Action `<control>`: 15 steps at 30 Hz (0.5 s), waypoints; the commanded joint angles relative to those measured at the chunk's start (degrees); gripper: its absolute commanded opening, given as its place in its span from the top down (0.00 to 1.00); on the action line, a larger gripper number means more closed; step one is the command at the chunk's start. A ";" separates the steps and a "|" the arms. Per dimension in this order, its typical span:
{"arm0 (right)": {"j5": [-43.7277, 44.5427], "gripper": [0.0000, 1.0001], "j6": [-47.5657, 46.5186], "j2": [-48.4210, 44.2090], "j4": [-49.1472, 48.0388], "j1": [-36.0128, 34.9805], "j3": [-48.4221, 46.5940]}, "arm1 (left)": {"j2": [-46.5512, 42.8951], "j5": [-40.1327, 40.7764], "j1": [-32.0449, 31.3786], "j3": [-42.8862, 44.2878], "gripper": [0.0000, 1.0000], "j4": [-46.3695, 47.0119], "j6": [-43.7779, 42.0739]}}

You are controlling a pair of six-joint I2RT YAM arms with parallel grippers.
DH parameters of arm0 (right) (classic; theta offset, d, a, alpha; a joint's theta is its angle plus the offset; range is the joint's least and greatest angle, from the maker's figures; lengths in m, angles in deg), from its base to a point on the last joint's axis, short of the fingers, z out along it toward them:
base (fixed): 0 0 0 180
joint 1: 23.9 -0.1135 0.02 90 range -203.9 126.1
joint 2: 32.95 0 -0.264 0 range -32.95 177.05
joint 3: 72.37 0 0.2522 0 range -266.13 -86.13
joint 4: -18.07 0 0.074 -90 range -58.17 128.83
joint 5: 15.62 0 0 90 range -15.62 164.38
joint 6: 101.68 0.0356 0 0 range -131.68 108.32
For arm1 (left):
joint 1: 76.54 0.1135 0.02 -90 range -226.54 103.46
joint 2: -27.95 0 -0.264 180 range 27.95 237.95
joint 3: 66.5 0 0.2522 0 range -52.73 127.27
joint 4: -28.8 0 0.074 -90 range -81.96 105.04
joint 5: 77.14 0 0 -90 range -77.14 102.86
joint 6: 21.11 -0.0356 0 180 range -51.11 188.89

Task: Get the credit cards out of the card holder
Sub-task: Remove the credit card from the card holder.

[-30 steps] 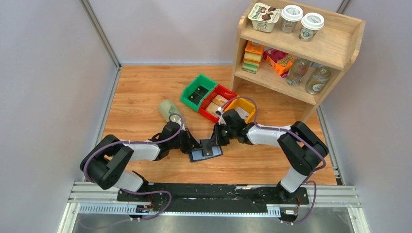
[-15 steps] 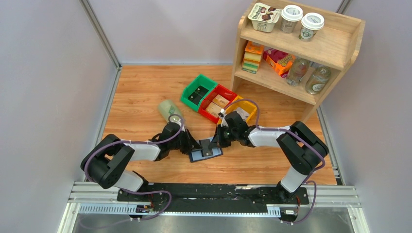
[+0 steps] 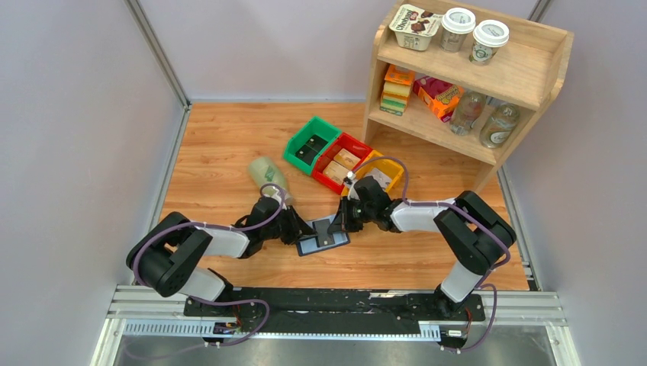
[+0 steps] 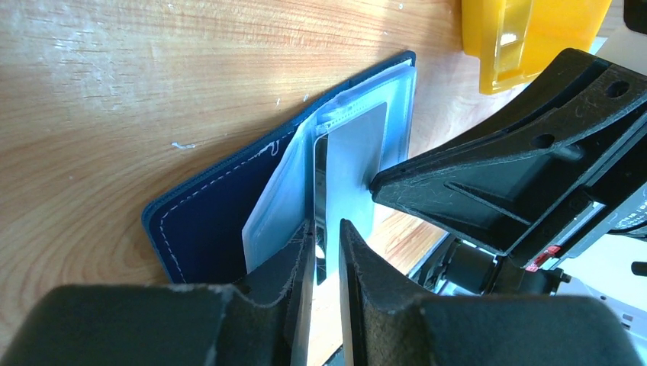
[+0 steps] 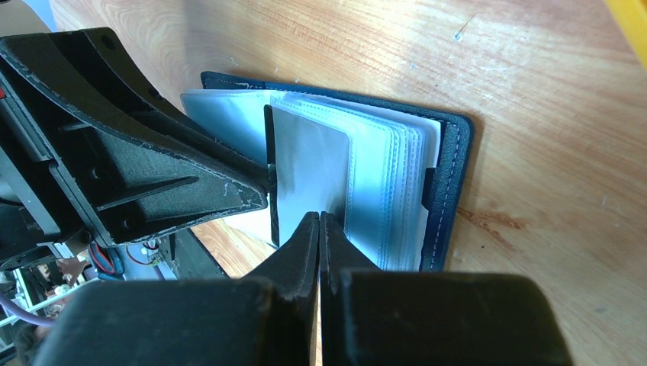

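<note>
The navy card holder [image 3: 321, 245] lies open on the wood between both grippers. One dark grey credit card [image 5: 309, 168] stands raised from its clear sleeves [image 5: 385, 191]. My right gripper [image 5: 319, 218] is shut on this card's near edge; it sits right of the holder in the top view [image 3: 339, 223]. My left gripper [image 4: 326, 229] is at the holder's left [image 3: 307, 229]. Its jaws stand a narrow gap apart around the card's dark edge. The card [image 4: 355, 160] and the navy cover [image 4: 202, 229] show in the left wrist view. The two grippers' tips nearly meet at the card.
Green [image 3: 311, 143], red [image 3: 342, 160] and yellow [image 3: 379, 171] bins stand just behind the grippers. A pale cup [image 3: 265, 174] lies on its side at the back left. A wooden shelf [image 3: 473, 76] with cups, boxes and bottles stands at the back right.
My left arm has drawn slightly back to the left. My right gripper has shifted slightly right. The holder stays in place with the card raised between the grippers.
</note>
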 commanded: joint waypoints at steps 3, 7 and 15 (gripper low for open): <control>6.32 1.00 -2.10 3.18 6.10 0.65 2.94 | 0.99 -0.44 0.18 -0.08 0.75 3.92 0.39; 6.32 1.00 -1.92 3.27 5.92 0.65 3.11 | 2.93 -1.32 0.18 0.10 0.83 6.02 1.17; 7.20 1.00 -1.92 3.53 6.01 1.18 4.43 | -0.67 0.08 0.18 -2.10 1.00 7.44 1.71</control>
